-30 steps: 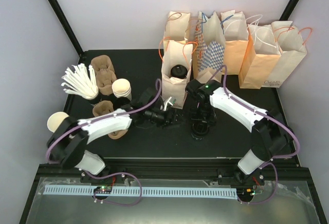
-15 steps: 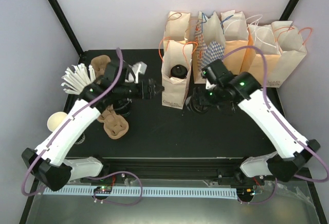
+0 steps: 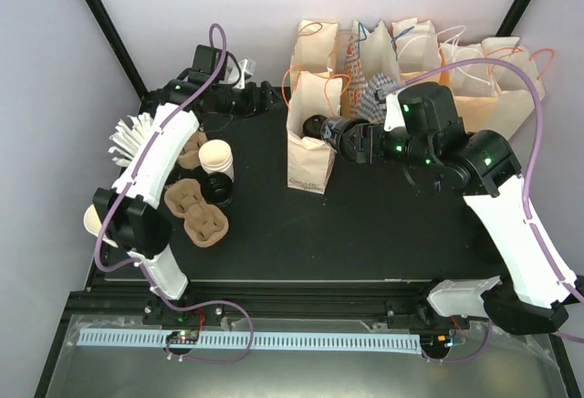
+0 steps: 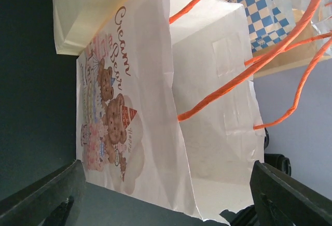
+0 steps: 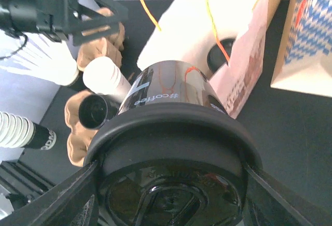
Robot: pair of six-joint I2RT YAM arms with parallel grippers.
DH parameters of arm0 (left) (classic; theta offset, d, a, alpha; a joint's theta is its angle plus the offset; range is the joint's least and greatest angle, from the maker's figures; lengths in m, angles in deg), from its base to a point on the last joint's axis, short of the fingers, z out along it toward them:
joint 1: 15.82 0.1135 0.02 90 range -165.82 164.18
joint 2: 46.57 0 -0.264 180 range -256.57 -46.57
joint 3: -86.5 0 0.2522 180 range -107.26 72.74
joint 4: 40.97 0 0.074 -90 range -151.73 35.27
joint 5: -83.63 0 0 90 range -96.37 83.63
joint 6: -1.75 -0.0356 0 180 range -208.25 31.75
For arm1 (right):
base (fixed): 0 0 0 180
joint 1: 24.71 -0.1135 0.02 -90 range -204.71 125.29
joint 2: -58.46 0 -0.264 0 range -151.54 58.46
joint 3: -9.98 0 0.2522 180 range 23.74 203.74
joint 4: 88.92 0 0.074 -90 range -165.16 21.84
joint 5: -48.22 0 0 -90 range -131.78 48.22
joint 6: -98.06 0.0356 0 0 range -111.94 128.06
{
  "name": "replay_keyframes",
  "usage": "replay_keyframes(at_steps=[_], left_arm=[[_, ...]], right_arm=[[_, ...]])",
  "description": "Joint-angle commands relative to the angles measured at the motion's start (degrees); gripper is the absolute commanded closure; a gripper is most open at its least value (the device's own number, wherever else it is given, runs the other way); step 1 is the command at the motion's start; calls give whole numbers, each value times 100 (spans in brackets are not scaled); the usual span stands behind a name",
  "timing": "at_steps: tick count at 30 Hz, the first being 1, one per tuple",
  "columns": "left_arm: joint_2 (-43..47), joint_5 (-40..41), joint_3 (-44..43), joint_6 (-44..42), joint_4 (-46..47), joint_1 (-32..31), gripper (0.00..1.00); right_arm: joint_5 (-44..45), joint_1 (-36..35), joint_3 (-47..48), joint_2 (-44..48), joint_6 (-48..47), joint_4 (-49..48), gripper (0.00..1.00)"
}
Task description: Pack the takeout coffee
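The black table (image 3: 365, 225) fills the middle of the overhead view. Along its far edge, from 12 to 2 o'clock, a row of paper bags (image 3: 420, 88) stands upright with mouths up. One more bag (image 3: 306, 156) stands alone just in front of the row, toward 12 o'clock from the table's centre. It is pale, with orange handles and a bear print on its side. At 9 o'clock lie brown cup carriers (image 3: 199, 215), with a stack of cream cups (image 3: 216, 154) just beside them.

The right gripper (image 3: 347, 136) hangs at the front bag's 3 o'clock side, close by its open mouth. Its jaws are clamped on the coffee cup (image 5: 171, 132) at the lid end. The cup is tipped over on its side rather than upright, and its long axis runs from 3 to 9 o'clock. The black lid faces the wrist at 3 o'clock and the base points to 9 o'clock, at the bag's mouth. "#coffee" reads along the cup's side. Whether the base has crossed the bag's rim cannot be told. Inside the bag another black lid (image 5: 220, 55) shows.

The left gripper (image 3: 262, 99) sits at the bag's 10 o'clock, near it but apart. Its jaws are spread wide with nothing between them, and it faces the bear-printed side.
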Motion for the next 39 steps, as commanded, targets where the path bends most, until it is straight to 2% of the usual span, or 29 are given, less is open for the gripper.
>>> replay_keyframes(at_steps=[1, 9, 13, 15, 18, 21, 25, 28, 36, 39], left_arm=[[-178, -238, -368, -232, -119, -91, 13], [-682, 338, -506, -375, -158, -543, 19], [-1118, 692, -997, -486, -472, -782, 28], [-1333, 958, -1343, -599, -783, -833, 38], [-1481, 1301, -1729, -780, -1295, -840, 58], [-1344, 1508, -1825, -1066, -1642, -838, 78], [-967, 1475, -1799, -1443, -2130, -841, 98], [-565, 1247, -1578, -1741, -2316, -835, 98], [919, 271, 272, -1856, -1696, -938, 98], [1429, -119, 1111, -1729, -1124, -1076, 98]], right_arm=[[248, -21, 319, -172, -275, -431, 38], [861, -11, 937, -641, -508, -492, 38], [985, -19, 1087, -799, -567, -547, 38], [1002, -15, 1118, -843, -591, -569, 38], [1036, -20, 1080, -849, -585, -605, 38], [1103, -14, 1063, -847, -634, -581, 38], [1041, -12, 1179, -814, -929, -345, 38], [1038, -12, 1290, -702, -1131, 16, 38], [467, -16, 1336, -251, -1163, 90, 40], [119, -6, 1517, -352, -1103, 239, 41]])
